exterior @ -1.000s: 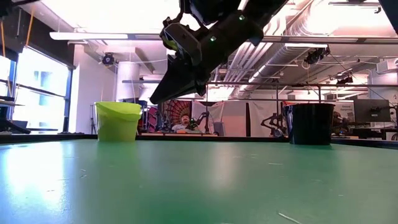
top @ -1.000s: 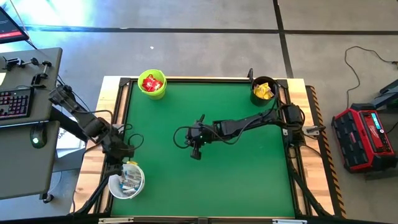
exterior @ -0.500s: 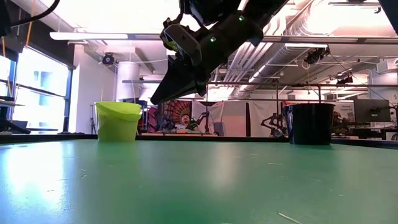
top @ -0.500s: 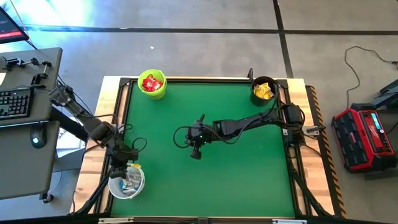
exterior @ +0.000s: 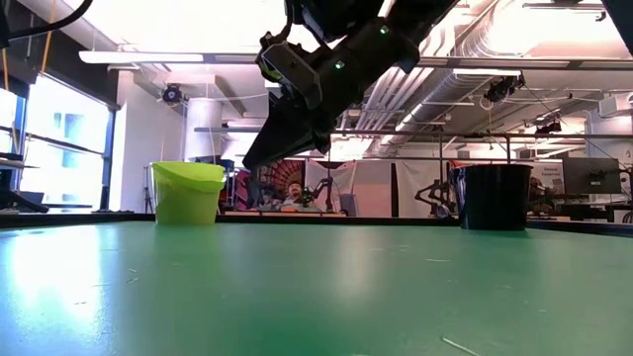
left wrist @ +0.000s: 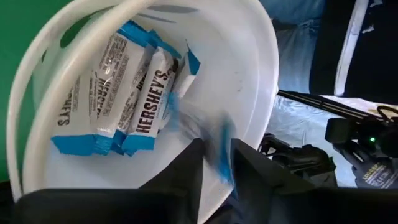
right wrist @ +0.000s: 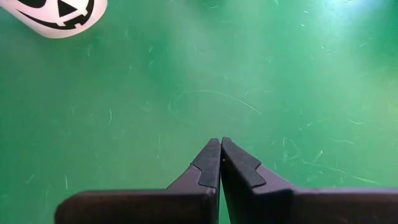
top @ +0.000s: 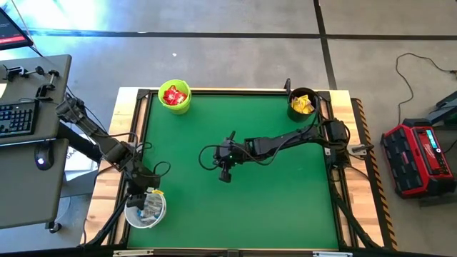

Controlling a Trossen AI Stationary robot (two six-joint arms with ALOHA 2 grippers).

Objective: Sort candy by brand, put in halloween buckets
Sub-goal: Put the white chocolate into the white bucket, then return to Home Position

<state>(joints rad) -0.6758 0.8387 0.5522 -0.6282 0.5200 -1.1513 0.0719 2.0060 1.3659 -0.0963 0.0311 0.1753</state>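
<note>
My left tool [left wrist: 214,163] hangs over the white bucket [left wrist: 249,74] at the table's [top: 243,207] near-left corner, jaws slightly parted, a blue-and-white Hershey's bar [left wrist: 208,140] slipping between them onto its fellows. I judge this the drop; next, lift clear. My right tool [right wrist: 220,155] waits pinched shut mid-table.

"HERSHEY'S" reads on the white-and-blue bars [left wrist: 134,93] lying in the white bucket [left wrist: 249,81].

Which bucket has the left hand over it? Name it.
The white bucket at the table's near-left corner, holding white-and-blue bars. The left hand hangs above it; the lime green bucket and black bucket stand at the far corners.
</note>
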